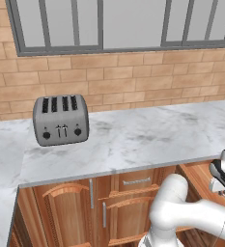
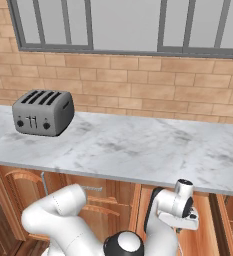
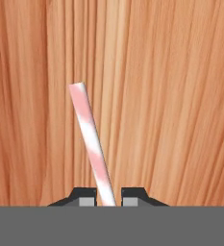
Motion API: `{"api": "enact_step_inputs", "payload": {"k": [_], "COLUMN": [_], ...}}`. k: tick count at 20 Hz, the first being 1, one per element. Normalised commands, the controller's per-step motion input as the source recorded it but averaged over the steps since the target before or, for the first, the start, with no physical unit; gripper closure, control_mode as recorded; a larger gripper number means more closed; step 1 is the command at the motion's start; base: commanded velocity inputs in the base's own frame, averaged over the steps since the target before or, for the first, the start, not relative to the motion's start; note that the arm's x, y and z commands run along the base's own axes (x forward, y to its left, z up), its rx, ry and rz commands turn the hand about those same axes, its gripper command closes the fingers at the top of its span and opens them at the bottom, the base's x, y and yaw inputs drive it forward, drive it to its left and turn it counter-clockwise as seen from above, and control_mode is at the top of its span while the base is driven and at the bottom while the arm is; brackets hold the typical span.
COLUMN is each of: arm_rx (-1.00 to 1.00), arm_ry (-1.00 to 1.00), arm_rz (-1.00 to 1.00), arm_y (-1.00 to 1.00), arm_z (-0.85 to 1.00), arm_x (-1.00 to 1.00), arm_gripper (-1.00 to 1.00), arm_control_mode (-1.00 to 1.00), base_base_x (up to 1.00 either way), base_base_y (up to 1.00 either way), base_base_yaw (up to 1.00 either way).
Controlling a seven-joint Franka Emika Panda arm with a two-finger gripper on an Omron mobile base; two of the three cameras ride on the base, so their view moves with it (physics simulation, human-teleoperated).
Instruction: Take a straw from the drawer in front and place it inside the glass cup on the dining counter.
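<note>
**A:** Brick wall and grey-framed window behind; long white grey-veined marble surface (image 1: pixel 133 140) carries a grey four-slot toaster (image 1: pixel 61 119). Brown wooden cabinet fronts below it, one shallow drawer front with a horizontal silver bar handle (image 1: pixel 136 181) among them. Arm is folded low in front of the cabinets.

**B:** Position of the task item?

**A:** Thin pale pinkish-red and white straight straw (image 3: pixel 91 141), seen in the hand view over warm brown wood grain, which I take to be the drawer floor. Its near end sits between the two dark finger tips of the tool (image 3: pixel 108 198); the rest runs away from them, leaning to one side.

**B:** Tool state?

**A:** Jaws drawn in narrow, either side of the straw near one end, but not yet gripping it.

**B:** Risks?

**A:** Hold would be off-centre, near the tip. Judgement: the long free end could pivot or slip on lifting, and it could catch the drawer edge if raised at a slant
</note>
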Motion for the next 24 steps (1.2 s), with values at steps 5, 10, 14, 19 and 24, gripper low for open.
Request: {"api": "enact_step_inputs", "payload": {"k": [5, 10, 14, 19, 24], "arm_rx": [0.00, 0.00, 0.00, 0.00, 0.00], "arm_ry": [0.00, 0.00, 0.00, 0.00, -0.06], "arm_rz": [0.00, 0.00, 0.00, 0.00, 0.00], "arm_y": [0.00, 0.00, 0.00, 0.00, 0.00], "arm_z": [0.00, 0.00, 0.00, 0.00, 0.07], "arm_x": [0.00, 0.00, 0.00, 0.00, 0.00], "arm_gripper": [1.00, 1.00, 1.00, 1.00, 1.00], "arm_control_mode": [-1.00, -1.00, -1.00, -1.00, -1.00], "base_base_x": [0.00, 0.00, 0.00, 0.00, 0.00], "base_base_y": [0.00, 0.00, 0.00, 0.00, 0.00], "base_base_yaw": [0.00, 0.00, 0.00, 0.00, 0.00]}}
